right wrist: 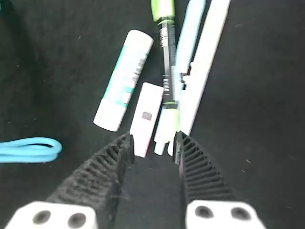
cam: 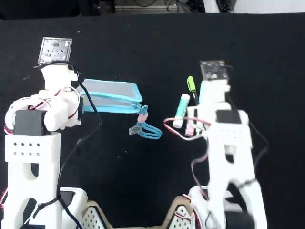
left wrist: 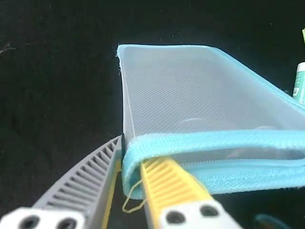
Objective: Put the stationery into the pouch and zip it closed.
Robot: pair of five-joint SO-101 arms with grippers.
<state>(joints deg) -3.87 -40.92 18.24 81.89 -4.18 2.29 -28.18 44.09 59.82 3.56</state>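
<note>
Left claw (left wrist: 131, 152) is pinching the pouch (left wrist: 190, 90) at its end corner. The yellow finger looks tucked under the upper zip band (left wrist: 228, 140) and the grey finger sits outside. Likely an anchor grip, keeping the pouch steady and its mouth lifted for loading. The zip bands sit apart, so the mouth looks open. Nothing can be made out inside through the mesh. The pouch is held up above the black worktop (cam: 157, 47), in front of the left arm.

Right claw (right wrist: 152, 140) is spread and holds nothing. Its tips are low over the near ends of the stationery cluster. The small white-pink block (right wrist: 145, 117) and the green-capped marker (right wrist: 167, 62) lie between the tips, so one of these is probably the pick target. The glue stick (right wrist: 124, 78) lies just beside the block, outside the claw span. The long white pen (right wrist: 205, 57) lies along the marker on the other side.

The stationery sits well apart from the pouch, in front of the right arm. The pouch's blue strap loop (right wrist: 28, 149) lies between the two.

Judgement: first pick not yet made, all items still out, zip not yet closed. Risk: tightly bunched pens, so the claw may catch two at once.
</note>
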